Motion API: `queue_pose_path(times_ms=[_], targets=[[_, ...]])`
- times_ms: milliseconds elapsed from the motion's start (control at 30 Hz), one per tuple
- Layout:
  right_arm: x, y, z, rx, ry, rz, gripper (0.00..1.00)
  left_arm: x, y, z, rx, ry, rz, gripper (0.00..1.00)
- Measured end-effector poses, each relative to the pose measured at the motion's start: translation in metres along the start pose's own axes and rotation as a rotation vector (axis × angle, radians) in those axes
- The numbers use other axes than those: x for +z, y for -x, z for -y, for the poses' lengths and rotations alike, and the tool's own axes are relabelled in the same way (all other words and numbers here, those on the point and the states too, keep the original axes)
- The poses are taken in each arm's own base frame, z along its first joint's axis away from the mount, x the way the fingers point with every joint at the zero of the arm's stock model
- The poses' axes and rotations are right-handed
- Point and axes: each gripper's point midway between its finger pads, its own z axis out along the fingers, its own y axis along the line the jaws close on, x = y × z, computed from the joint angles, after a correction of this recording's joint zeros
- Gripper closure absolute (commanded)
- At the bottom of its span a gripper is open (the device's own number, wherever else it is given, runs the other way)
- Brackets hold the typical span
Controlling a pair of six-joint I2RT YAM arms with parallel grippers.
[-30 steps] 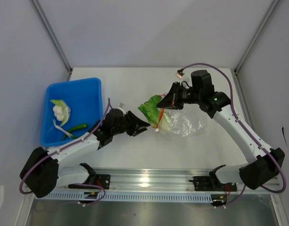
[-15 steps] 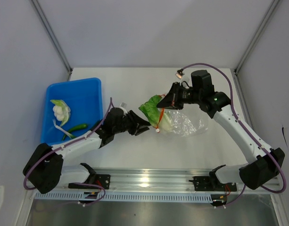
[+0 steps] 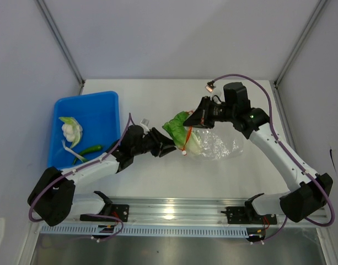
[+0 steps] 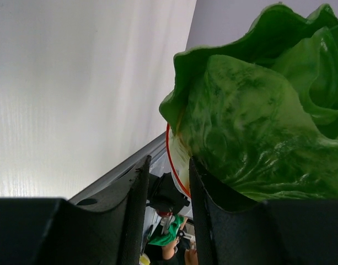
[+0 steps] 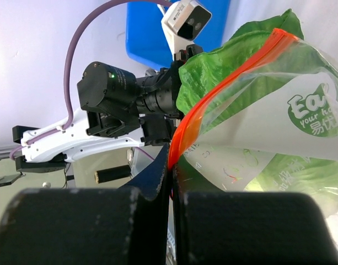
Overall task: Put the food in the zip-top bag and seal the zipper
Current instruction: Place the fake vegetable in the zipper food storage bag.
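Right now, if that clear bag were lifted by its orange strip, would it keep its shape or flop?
Probably flop: the clear bag lies crinkled and slumped. Likely light, being thin see-through film. The lettuce sticking out of its mouth might slip free.

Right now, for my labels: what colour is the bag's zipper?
Orange-red zipper; clearest in the right wrist view.

White table [image 3: 157, 176], walls on three sides. Blue bin [image 3: 86, 97] sits flat at the left, close to the left wall. Clear zip-top bag [image 3: 223, 144] lies crumpled right of centre, well apart from the bin, its left end raised off the surface. Aluminium rail [image 3: 174, 212] runs along the near edge.
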Motion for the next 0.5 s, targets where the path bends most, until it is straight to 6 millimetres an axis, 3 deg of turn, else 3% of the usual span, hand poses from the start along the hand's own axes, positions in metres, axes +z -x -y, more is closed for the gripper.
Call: queue_pose_path(times_ms=[500], targets=[[0.005,0.011,-0.006,-0.003,0.048,0.045,1.00,0.007,-0.010,0.002,-0.015,-0.030,-0.073,0.80]])
